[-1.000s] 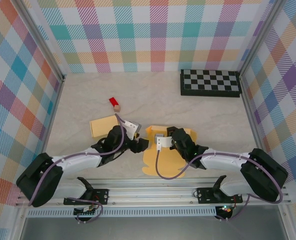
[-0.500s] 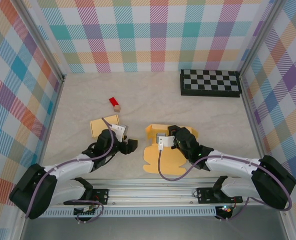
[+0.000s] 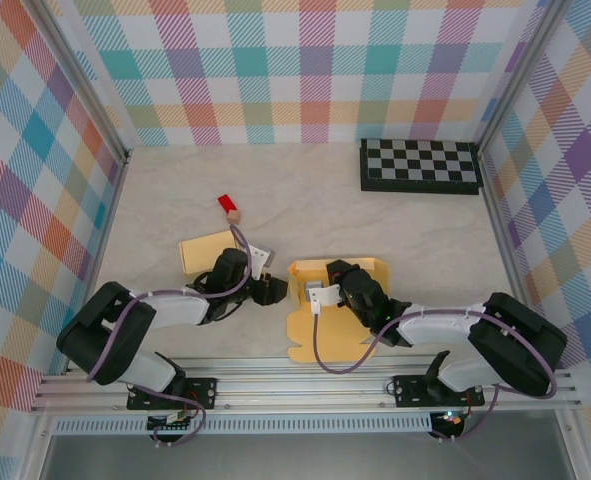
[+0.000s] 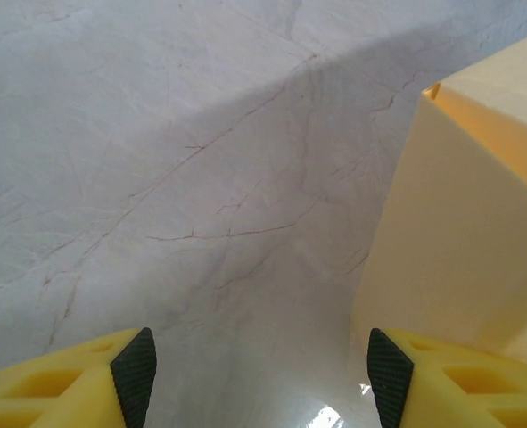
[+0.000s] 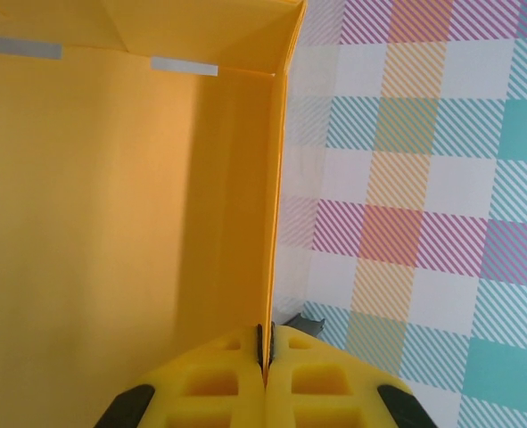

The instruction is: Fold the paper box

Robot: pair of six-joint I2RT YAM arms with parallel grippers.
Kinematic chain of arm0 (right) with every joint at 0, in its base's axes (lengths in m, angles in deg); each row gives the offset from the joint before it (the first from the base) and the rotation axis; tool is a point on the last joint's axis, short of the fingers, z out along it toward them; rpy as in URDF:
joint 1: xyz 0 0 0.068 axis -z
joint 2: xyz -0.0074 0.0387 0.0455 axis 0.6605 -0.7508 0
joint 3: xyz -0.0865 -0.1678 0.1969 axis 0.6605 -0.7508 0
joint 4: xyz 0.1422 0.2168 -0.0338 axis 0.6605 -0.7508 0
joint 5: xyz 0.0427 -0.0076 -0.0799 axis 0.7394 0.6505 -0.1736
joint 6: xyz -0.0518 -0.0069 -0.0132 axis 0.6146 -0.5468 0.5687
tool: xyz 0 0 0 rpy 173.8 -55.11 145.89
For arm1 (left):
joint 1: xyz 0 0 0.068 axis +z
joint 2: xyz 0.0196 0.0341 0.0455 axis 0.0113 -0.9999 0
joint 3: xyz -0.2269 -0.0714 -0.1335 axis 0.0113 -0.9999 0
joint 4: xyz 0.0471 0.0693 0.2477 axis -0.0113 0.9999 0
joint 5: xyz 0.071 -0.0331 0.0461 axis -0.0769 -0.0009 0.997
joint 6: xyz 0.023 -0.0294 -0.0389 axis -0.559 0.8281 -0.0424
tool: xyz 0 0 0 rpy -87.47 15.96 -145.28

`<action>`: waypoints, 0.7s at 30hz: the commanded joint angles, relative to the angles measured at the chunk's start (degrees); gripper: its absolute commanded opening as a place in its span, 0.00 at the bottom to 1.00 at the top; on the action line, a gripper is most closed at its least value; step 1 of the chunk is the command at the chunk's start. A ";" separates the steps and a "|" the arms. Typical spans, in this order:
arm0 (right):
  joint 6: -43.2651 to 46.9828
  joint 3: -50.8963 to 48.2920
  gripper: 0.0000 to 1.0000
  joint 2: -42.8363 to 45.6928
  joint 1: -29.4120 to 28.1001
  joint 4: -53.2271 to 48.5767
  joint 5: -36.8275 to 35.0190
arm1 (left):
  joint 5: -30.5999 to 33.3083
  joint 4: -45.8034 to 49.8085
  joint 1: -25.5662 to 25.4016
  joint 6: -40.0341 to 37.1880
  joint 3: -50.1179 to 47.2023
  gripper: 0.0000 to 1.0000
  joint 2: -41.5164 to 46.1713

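Observation:
The yellow paper box lies part-folded on the table in front of the arms, one flap flat toward the near edge. My right gripper is shut on the thin edge of an upright box wall, which runs up from between the gripper's closed tips. My left gripper sits just left of the box, low over the table. In the left wrist view its fingers stand open around bare table, and the box's outer wall rises beside the right finger.
A tan flat sheet lies left of the left arm, and a small red block behind it. A black-and-white chessboard lies at the back right. Plaid walls close the table on three sides.
The left gripper drew back to the left, then came right again up to the box and narrowed a little. The right gripper kept its grip, and the box shifted slightly left.

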 commanded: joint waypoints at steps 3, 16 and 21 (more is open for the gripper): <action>1.09 -0.60 0.00 0.39 -0.58 -0.58 -0.19 | -4.80 -5.20 -0.10 0.04 1.74 0.66 -1.65; 1.86 -0.10 0.00 -1.19 -0.65 -0.73 -1.03 | -4.39 -6.03 -4.07 4.80 -0.04 0.66 3.51; 1.89 0.08 0.00 -1.10 -0.64 -0.93 -1.03 | -4.74 -7.22 -4.83 5.83 -0.07 0.66 2.96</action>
